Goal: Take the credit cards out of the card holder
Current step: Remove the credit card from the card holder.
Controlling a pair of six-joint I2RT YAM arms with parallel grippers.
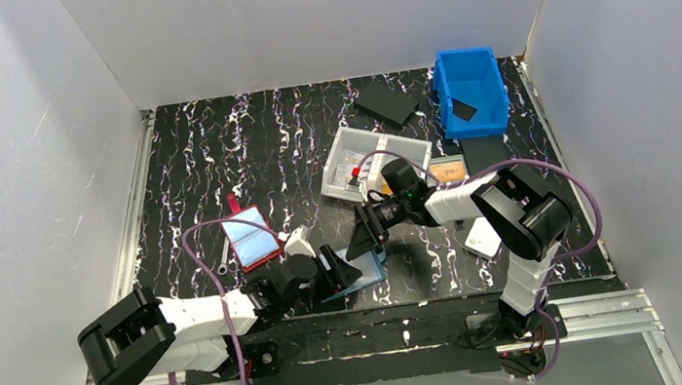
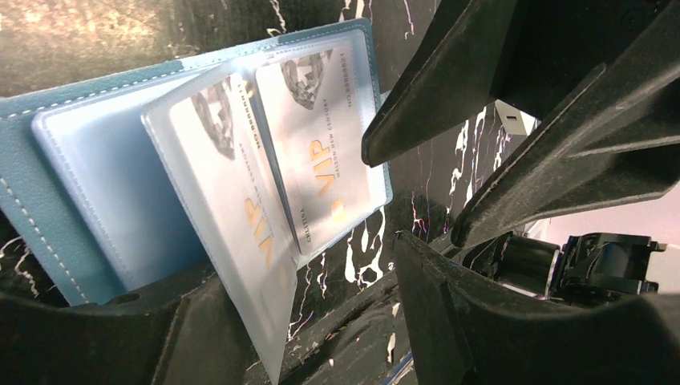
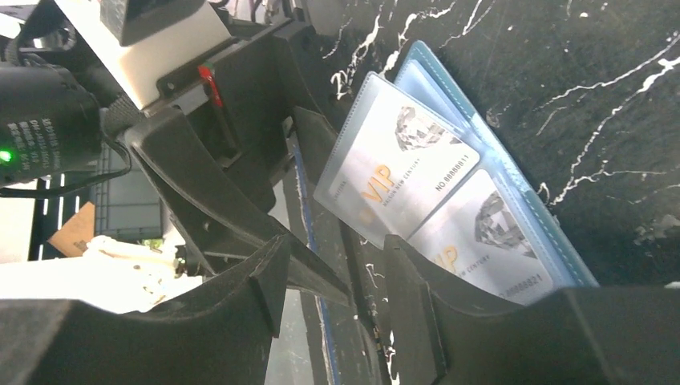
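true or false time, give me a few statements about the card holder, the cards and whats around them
1. The cards sit in the holder's clear pockets. True.
2. The holder lies shut. False: it is open, with one clear sleeve lifted.
3. The cards read VIP. True.
4. The blue bin is at the near left. False: it is at the far right corner.
5. The red-edged wallet lies right of the holder. False: it lies left of it.

card holder [image 2: 20, 172] looked matt, stitched leatherette; pockets [image 2: 104, 184] were frosted clear plastic. credit cards [image 2: 321, 144] were glossy plastic, gold foil lettering. tabletop [image 1: 214, 149]: glossy black, marbled.
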